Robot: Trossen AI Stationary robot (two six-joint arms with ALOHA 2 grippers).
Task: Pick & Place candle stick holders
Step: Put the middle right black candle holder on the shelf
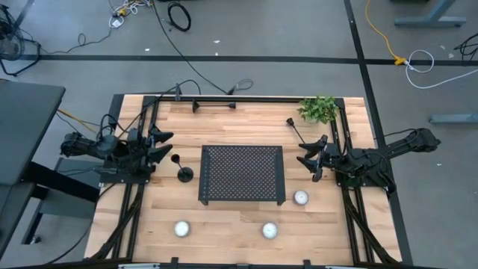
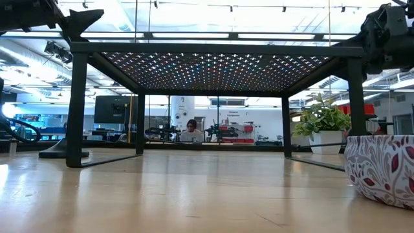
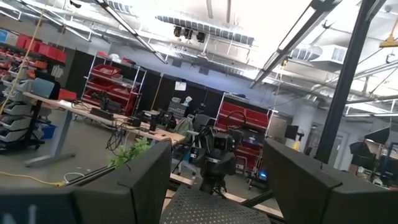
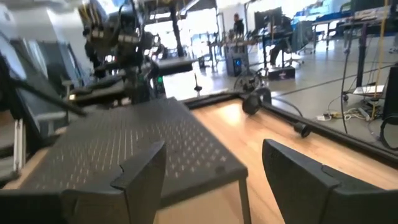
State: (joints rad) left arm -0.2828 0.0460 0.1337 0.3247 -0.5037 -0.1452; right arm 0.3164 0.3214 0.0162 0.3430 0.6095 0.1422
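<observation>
Clock read on the high view, with 12 at the far edge of the worktop.

At 9 o'clock, by the left edge: the left gripper, raised above the wood and pointed toward the centre. Fingers spread apart, with nothing between them; beyond them, in the left wrist view, the tray, the plant, the other arm and the room behind.

Just beside it, toward the centre: the first candle stick holder, upright on its round base, close to the left side of the tray but not touching it. Free of both grippers.

At about 11 o'clock, along the far rail: the second candle stick holder, lying flat on its side, well apart from both arms.

In the centre: the black perforated tray, standing on thin legs, as seen from below in the low view.

At 7, 6 and 4 o'clock: three small white round cups, the last one near the right front corner of the tray.

At 1 o'clock: a small green plant.

At 2 o'clock, between plant and tray: the third candle stick holder, its base end very near the right gripper; touching or not, cannot tell.

At 3 o'clock: the right gripper, facing the tray. Fingers wide apart and empty in the right wrist view.
</observation>
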